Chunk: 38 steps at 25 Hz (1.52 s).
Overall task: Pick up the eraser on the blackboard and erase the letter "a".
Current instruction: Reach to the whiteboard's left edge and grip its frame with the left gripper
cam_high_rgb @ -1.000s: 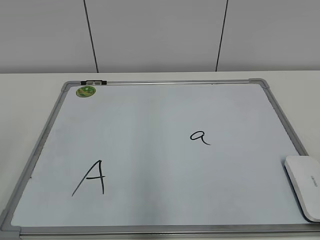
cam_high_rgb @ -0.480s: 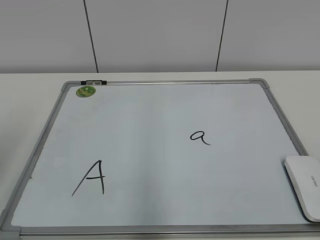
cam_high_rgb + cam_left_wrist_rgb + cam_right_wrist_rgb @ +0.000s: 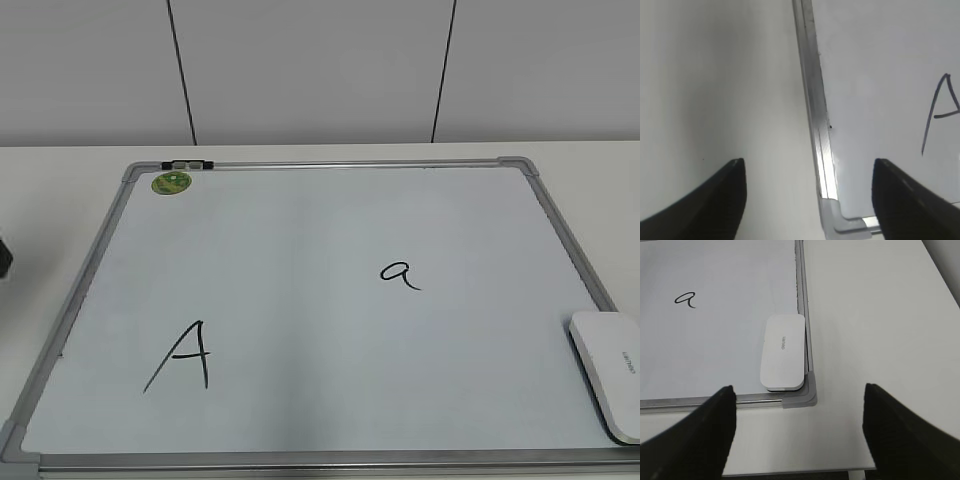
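eraser (image 3: 783, 352): near right corner of the blackboard (image 3: 300, 250), looks light, stiff, slick plastic, so pinch its long sides
right gripper (image 3: 797, 432): wide open, empty
left gripper (image 3: 810, 195): same, open and empty

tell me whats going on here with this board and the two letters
Nothing is being handled yet. The eraser lies flat in the near right corner of the blackboard, untouched. The right gripper hangs short of it with its fingers spread wide and empty. The left gripper, also open, is out past the board's left edge beside the capital "A". The letter "a" is fully intact, so no erasing has begun.
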{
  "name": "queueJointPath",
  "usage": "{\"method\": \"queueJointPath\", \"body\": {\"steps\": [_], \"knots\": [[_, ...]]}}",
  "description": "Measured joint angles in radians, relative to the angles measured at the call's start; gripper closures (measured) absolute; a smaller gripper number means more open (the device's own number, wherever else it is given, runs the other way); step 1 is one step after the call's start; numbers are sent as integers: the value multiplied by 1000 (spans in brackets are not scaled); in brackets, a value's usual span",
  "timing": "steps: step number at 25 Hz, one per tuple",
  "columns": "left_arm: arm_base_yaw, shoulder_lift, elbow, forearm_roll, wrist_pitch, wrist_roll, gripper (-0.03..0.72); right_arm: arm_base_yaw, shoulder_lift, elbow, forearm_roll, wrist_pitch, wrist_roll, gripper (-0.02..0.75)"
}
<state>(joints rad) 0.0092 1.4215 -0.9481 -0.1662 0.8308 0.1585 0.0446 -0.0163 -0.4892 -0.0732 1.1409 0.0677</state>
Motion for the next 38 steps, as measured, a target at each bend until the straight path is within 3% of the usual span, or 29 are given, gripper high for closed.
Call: {"method": "queueJointPath", "body": {"steps": [12, 23, 29, 38], "knots": [[0, 369, -247, -104, 79, 117, 115, 0, 0, 0, 0, 0, 0, 151], [122, 582, -397, -301, 101, 213, 138, 0, 0, 0, 0, 0, 0, 151], [122, 638, -470, -315, 146, 216, 238, 0, 0, 0, 0, 0, 0, 151], [122, 667, -476, -315, 152, 218, 331, 0, 0, 0, 0, 0, 0, 152]]}}
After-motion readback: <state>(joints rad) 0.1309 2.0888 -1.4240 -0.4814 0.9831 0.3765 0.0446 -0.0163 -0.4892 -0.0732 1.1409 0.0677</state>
